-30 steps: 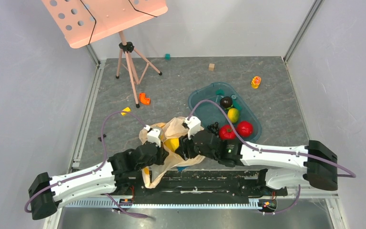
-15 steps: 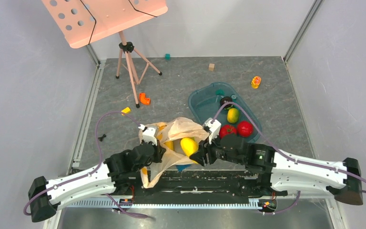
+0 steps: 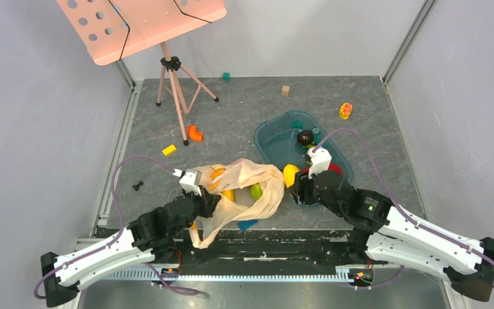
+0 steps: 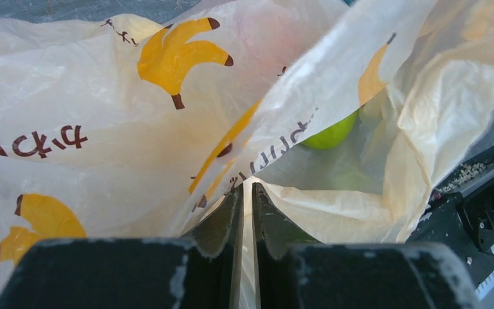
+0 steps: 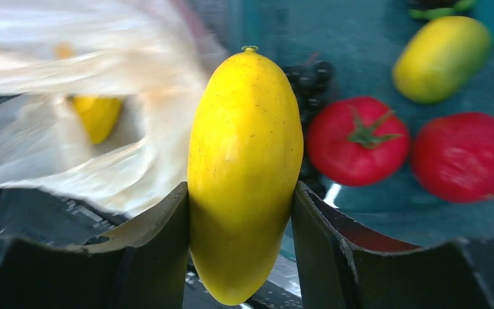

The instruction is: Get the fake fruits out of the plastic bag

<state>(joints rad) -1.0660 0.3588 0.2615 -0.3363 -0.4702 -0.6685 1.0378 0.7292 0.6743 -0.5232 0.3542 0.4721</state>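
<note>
My right gripper (image 5: 240, 199) gripped a long, glossy yellow fruit (image 5: 244, 129), held upright between its fingers, just beside the teal tray (image 3: 275, 139). My left gripper (image 4: 244, 219) was pinched on a fold of the crinkly, banana-printed bag (image 4: 90, 122). A green fruit (image 4: 327, 134) lay inside.

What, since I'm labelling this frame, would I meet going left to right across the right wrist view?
bag → yellow fruit → tomato → red fruit
</note>
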